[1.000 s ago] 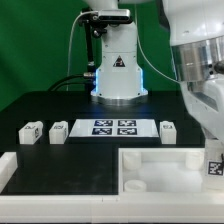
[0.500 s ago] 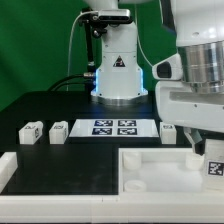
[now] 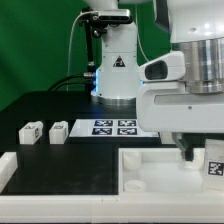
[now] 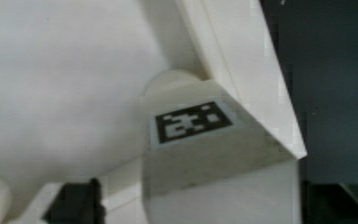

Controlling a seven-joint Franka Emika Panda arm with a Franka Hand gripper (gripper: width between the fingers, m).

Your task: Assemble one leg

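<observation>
In the wrist view a leg point(image 4: 202, 150), a small white block with a black-and-white tag, lies against the white tray's raised wall point(image 4: 229, 40). My gripper point(image 4: 208, 205) is open, with one dark finger point(image 4: 78, 205) on each side of the leg and a gap on one side. In the exterior view the gripper point(image 3: 190, 152) hangs low over the tray's point(image 3: 150, 172) right end, beside a tagged leg point(image 3: 213, 165). Two more legs point(image 3: 30, 131) point(image 3: 58, 131) stand on the black table at the exterior view's left.
The marker board point(image 3: 112, 126) lies behind the tray, partly covered by my gripper body. The arm's base point(image 3: 117, 75) stands at the back centre. The tray's front wall runs along the near edge.
My gripper has moved toward the exterior view's left. It now covers the leg to the right of the marker board and part of that board.
</observation>
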